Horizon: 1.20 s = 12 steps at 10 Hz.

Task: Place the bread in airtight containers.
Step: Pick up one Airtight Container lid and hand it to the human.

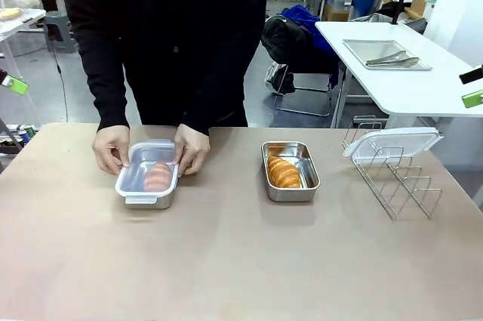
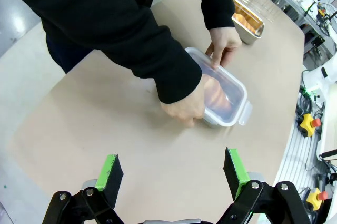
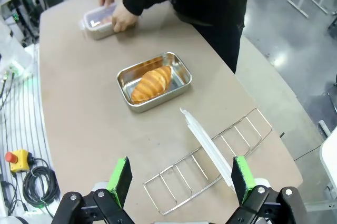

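Hands of a person at the far side of the counter press on a steel tub: one hand grips its left end, the other hand its right end. This covered tub wears a see-through plastic lid, and a golden roll shows through it.

Near the middle of the counter sits a second, open tub, well apart from the first. A ridged golden roll lies inside it, along the tub's length, with bare steel showing around it.

To the right of the open tub stands a wire rack, and a spare see-through lid rests tilted across its top.

The left end effector hangs above bare counter to the left of the covered tub, its green-padded fingers spread wide and holding nothing. The right end effector is spread wide too, holding nothing, above the wire rack and the spare lid.
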{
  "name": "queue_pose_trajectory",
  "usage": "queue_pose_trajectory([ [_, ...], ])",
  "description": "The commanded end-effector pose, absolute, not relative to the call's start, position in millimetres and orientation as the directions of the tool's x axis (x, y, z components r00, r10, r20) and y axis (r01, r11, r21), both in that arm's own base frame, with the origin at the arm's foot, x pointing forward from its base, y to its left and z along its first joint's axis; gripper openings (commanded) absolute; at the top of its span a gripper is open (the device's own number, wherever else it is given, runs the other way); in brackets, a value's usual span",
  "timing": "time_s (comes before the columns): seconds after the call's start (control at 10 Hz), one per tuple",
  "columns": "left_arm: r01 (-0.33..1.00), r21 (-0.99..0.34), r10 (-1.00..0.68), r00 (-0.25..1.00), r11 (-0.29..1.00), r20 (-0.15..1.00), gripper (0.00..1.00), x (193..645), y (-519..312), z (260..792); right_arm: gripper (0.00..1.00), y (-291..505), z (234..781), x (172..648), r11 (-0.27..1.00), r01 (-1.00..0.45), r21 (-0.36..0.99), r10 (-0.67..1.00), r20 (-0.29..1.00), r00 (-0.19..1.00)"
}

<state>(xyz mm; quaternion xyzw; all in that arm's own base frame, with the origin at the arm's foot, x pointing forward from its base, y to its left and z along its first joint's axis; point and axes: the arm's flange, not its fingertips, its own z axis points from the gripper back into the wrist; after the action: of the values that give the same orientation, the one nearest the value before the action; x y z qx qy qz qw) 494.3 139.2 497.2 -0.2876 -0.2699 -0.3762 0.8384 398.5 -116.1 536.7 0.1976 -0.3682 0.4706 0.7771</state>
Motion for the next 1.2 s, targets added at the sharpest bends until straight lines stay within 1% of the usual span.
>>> queue_pose_trajectory([
  [0.0,0.792,-0.273,-0.488,0.566,0.546,0.665,1.00,492.2,137.1,498.6,1.00,-116.6,537.4,400.3,0.469,-0.882,-0.047,0.574,0.775,0.264],
  [0.2,0.792,-0.273,-0.488,0.566,0.546,0.665,1.00,492.2,137.1,498.6,1.00,-116.6,537.4,400.3,0.469,-0.882,-0.047,0.574,0.775,0.264],
  [0.3,0.792,-0.273,-0.488,0.566,0.546,0.665,1.00,492.2,137.1,498.6,1.00,-116.1,536.7,398.4,0.479,-0.877,-0.039,0.586,0.758,0.286],
  [0.4,0.792,-0.273,-0.488,0.566,0.546,0.665,1.00,492.2,137.1,498.6,1.00,-100.1,534.6,409.9,0.462,-0.872,-0.159,0.709,0.657,0.256],
  [0.6,0.792,-0.273,-0.488,0.566,0.546,0.665,1.00,492.2,137.1,498.6,1.00,-65.5,513.4,429.7,0.310,-0.905,-0.290,0.864,0.482,0.142],
  [0.9,0.792,-0.273,-0.488,0.566,0.546,0.665,1.00,492.2,137.1,498.6,1.00,-35.3,480.4,440.1,0.134,-0.905,-0.404,0.950,0.314,0.001],
  [1.1,0.792,-0.273,-0.488,0.566,0.546,0.665,1.00,492.2,137.1,498.6,1.00,-22.1,461.2,444.7,0.045,-0.901,-0.432,0.972,0.226,-0.060],
])
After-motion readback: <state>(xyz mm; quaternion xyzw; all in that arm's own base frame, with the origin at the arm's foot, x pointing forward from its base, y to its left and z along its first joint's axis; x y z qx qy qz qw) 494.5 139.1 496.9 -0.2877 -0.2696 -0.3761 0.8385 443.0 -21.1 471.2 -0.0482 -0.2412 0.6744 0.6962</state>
